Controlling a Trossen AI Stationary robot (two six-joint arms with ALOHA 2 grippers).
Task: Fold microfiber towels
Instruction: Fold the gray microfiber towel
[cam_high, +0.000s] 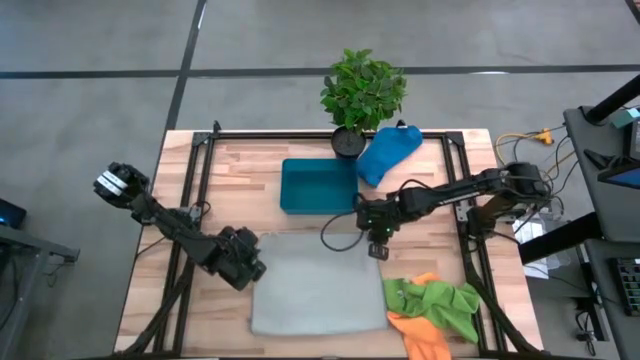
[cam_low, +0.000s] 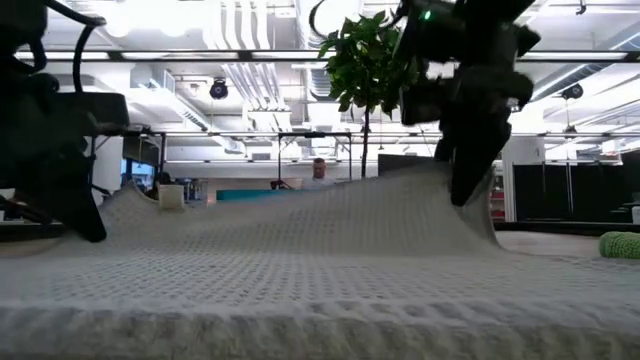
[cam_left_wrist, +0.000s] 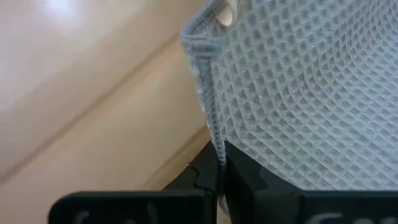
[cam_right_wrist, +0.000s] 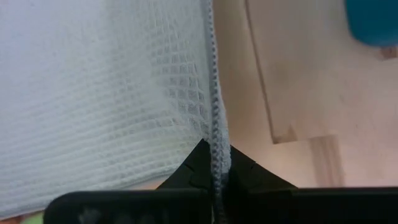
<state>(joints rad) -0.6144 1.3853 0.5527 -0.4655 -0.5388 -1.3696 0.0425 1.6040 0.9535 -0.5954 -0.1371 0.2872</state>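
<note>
We have the grey-white towel (cam_high: 318, 295) spread near the front edge of the bench (cam_high: 240, 170), its two far corners pinched: the left gripper (cam_high: 252, 268) has its fingers clenched on the hem at the far-left corner, the right gripper (cam_high: 377, 248) clamps the far-right corner, both lifted a little. To fold cleanly, we should carry both corners together toward the front edge at matching height, keeping the hem taut between us so the far edge lands square on the near one. The blue towel (cam_high: 388, 153) lies by the plant (cam_high: 362, 90) at the back edge; the green towel (cam_high: 440, 302) and orange towel (cam_high: 420, 335) sit crumpled at the front-right corner, well in front of the tray (cam_high: 318, 186).
</note>
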